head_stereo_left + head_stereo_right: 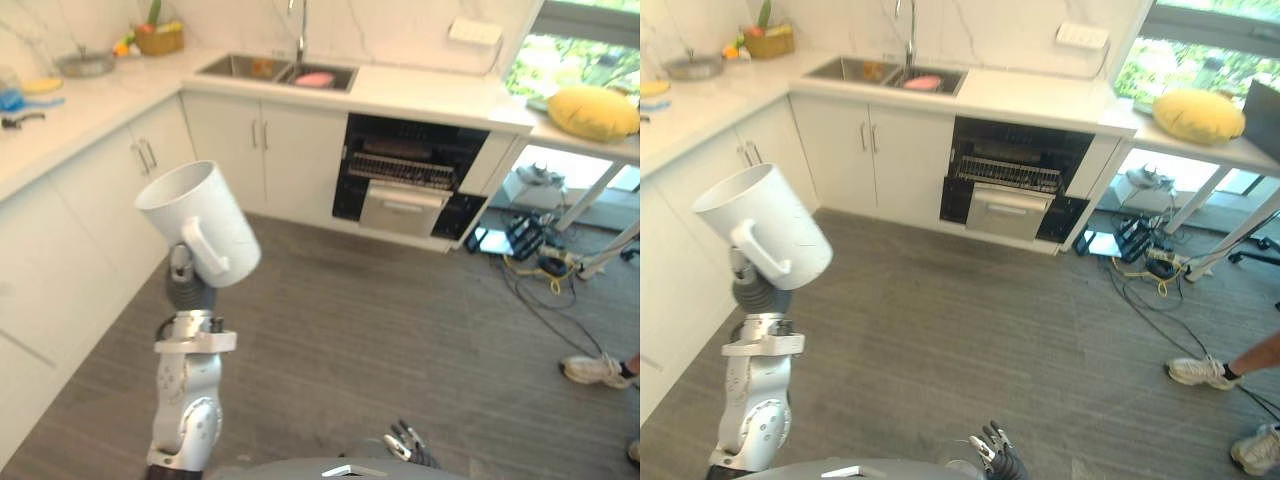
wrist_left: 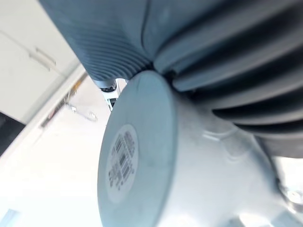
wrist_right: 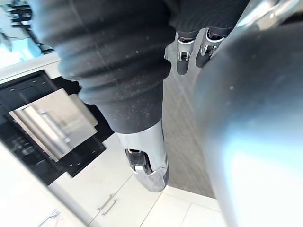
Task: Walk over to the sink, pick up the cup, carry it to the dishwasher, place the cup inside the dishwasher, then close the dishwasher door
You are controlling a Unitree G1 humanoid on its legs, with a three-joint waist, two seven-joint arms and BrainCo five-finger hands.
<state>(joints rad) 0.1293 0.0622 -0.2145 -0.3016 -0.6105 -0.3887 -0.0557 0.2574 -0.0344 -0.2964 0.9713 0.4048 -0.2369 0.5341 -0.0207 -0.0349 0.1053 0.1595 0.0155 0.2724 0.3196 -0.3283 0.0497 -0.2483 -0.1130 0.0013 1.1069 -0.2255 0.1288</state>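
Left hand [image 2: 246, 56] clamped round cup [image 1: 200, 220], dark fingers lying across the white wall just above the base, as seen from the left wrist. Raised at the left of the head views, over grey floor [image 1: 350, 320], beside white cabinets [image 1: 80, 220]. Tilted, not upright: mouth up and leaning off to the left, base down against the wrist, handle turned back toward the camera. Long axis thus slanting up-left, away from the target.

Right hand [image 1: 410, 445] low near the bottom edge, fingers loose, gripping nothing.

Dishwasher [image 1: 405, 175] ahead and to the right of cup, well apart from it, under the counter [image 1: 430, 95] just right of sink [image 1: 225, 65]. Standing open: dark cavity, rack [image 1: 400, 168] on show, door [image 1: 400, 208] a silver panel showing below the rack.

Judged stage: pick-up done, carry under way, placing and closing not yet done. Nearer the opening sideways: right hand. Holding the load: left. So likely a need to walk forward and veer right, then swing the left arm across and inward to reach the rack. Probably also a need to roll the wrist to bring the mouth level or downward before setting in. Worth minding: door edge in the way of a low approach, and a person's shoe [image 1: 590, 370] on the floor off to the right, clear of the likely route.
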